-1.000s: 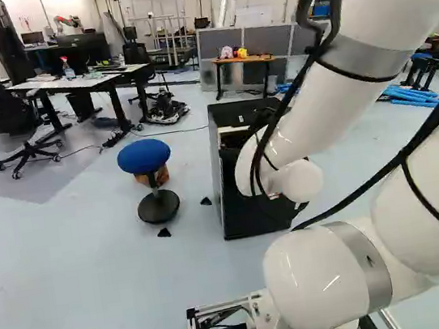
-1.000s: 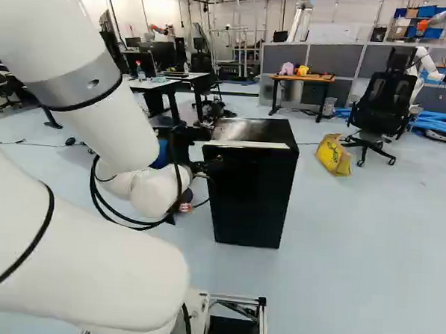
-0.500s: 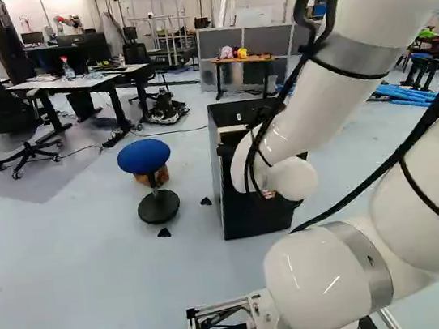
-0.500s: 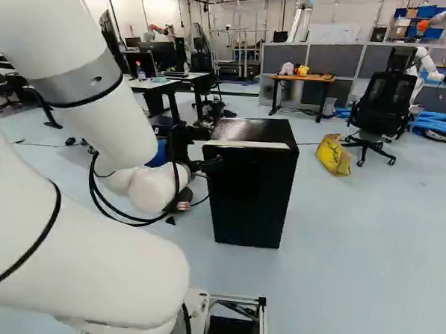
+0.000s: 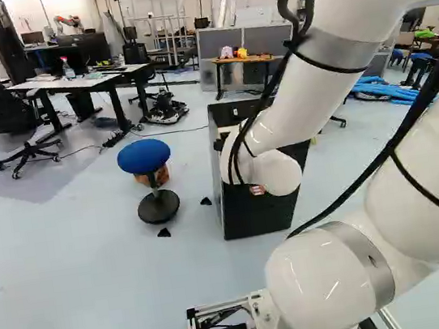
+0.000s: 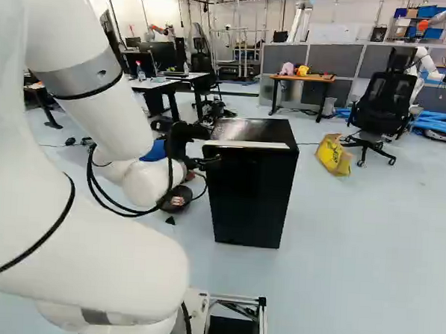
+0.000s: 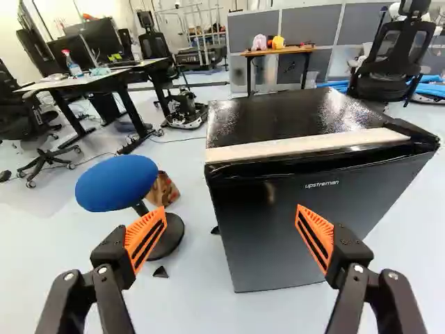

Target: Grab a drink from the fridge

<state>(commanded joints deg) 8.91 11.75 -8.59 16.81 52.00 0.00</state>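
Note:
In the right base view the gripper (image 6: 182, 144) shows as a dark shape behind the arm's white wrist, beside the black fridge (image 6: 251, 195). Seen in the wrist view, the gripper (image 7: 231, 233) stands wide open, its orange pads apart with nothing between them. The fridge (image 7: 292, 216) stands upright ahead of it, more toward one finger, and its front door looks shut. A pale strip (image 7: 306, 145) runs along the top front edge. No drink can be seen, and the fridge's inside is hidden.
A blue-topped stool (image 7: 117, 182) stands beside the fridge, with a brown box (image 7: 163, 189) behind it. Farther off are desks (image 5: 81, 82), a yellow bag (image 6: 333, 154), an office chair (image 6: 383, 104), a small wooden-topped table (image 6: 302, 78) and another robot (image 6: 430, 66).
The arm's wrist has swung to the left in the left base view, and slightly left in the right base view, uncovering more of the fridge. The base and the fridge have stayed put.

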